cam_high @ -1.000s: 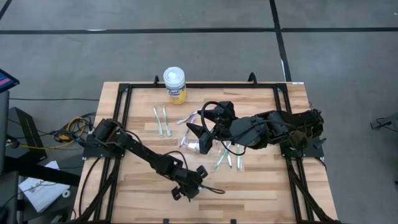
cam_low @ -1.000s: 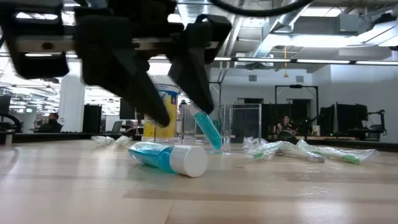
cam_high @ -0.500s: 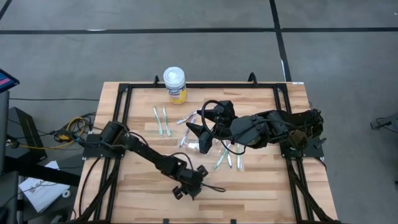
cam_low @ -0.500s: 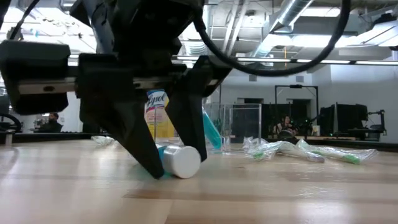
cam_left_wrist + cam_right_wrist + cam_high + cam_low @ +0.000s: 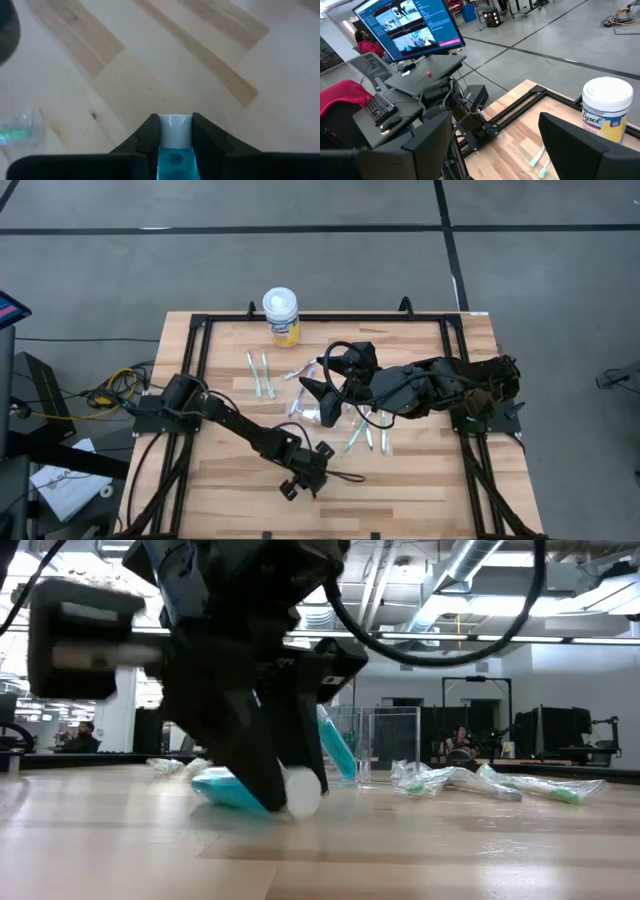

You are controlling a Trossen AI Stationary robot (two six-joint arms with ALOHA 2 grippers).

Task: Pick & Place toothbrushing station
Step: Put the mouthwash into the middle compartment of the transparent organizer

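Observation:
A blue toothpaste tube point(image 5: 228, 790) with a white cap point(image 5: 175, 129) lies near the table's front edge. My left gripper point(image 5: 303, 478) is shut on it. A second blue tube point(image 5: 336, 748) stands tilted at the small clear cup point(image 5: 326, 416) in the middle of the table. My right gripper point(image 5: 330, 376) hangs open and empty high above that cup. Two thin toothbrushes point(image 5: 260, 376) lie at the far left, and several wrapped ones point(image 5: 366, 436) lie to the right of the cup. My left gripper pinches the tube at its cap end point(image 5: 175, 136) between its two fingers point(image 5: 148, 131), one on each side. The fingers come from above, slanting down, and lie across the tube. The tube lies about level at table height; whether it is clear of the wood, I cannot tell.
A white and yellow wipes canister point(image 5: 281, 315) stands at the table's far edge. More wrapped brushes point(image 5: 520, 785) lie at the right in the low view. A black frame point(image 5: 200, 330) runs around the table. Bare wood point(image 5: 420, 480) shows at the front right.
My left gripper has come down over the tube lying on the table, turned a little, and shut on its cap end. The tube has stayed at table height and shifted slightly. My right gripper has kept still over the cup.

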